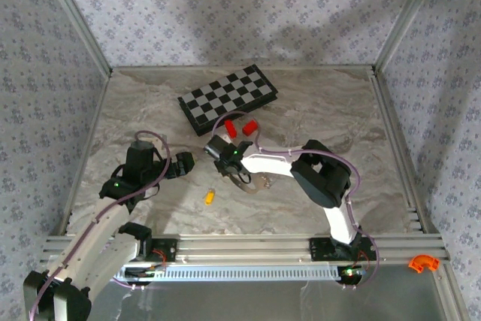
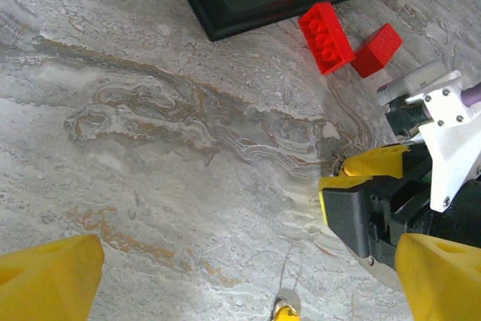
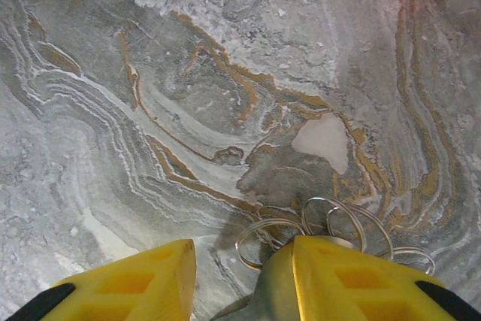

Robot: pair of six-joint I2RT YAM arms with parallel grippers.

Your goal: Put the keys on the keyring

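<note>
Lying by right tool (image 3: 242, 268), keyring (image 3: 331, 219), key (image 1: 210, 196) apart

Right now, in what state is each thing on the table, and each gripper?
left gripper: open, holding nothing.
right gripper: open, low over the table, not closed on anything.
key: lying free on the table, not on the ring.
keyring: lying on the table at the tip of one right finger, no key on it.
chessboard: lying flat, no pieces on it.
red blocks: loose on the table, not stacked.
</note>
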